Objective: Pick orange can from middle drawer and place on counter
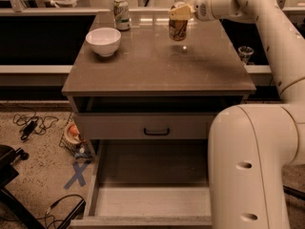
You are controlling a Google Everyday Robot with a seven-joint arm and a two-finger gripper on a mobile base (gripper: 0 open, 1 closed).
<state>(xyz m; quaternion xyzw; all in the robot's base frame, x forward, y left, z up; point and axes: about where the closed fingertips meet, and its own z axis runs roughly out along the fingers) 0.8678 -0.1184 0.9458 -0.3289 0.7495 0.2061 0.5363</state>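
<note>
My gripper (pixel 179 13) is over the back middle of the counter (pixel 157 66), reaching in from the right. It is shut on the top of the orange can (pixel 177 27). The can hangs upright a little above the counter, and its small shadow lies on the top below it. The middle drawer (pixel 152 202) is pulled out at the bottom of the view and its grey floor is bare. My arm's large white body covers the drawer's right side.
A white bowl (pixel 103 41) stands on the counter's left rear. A green-and-white can (pixel 121 14) stands at the back edge. A drawer front with a black handle (pixel 157 131) is shut. Cables (pixel 29 124) and a small basket (pixel 72 135) lie on the floor at left.
</note>
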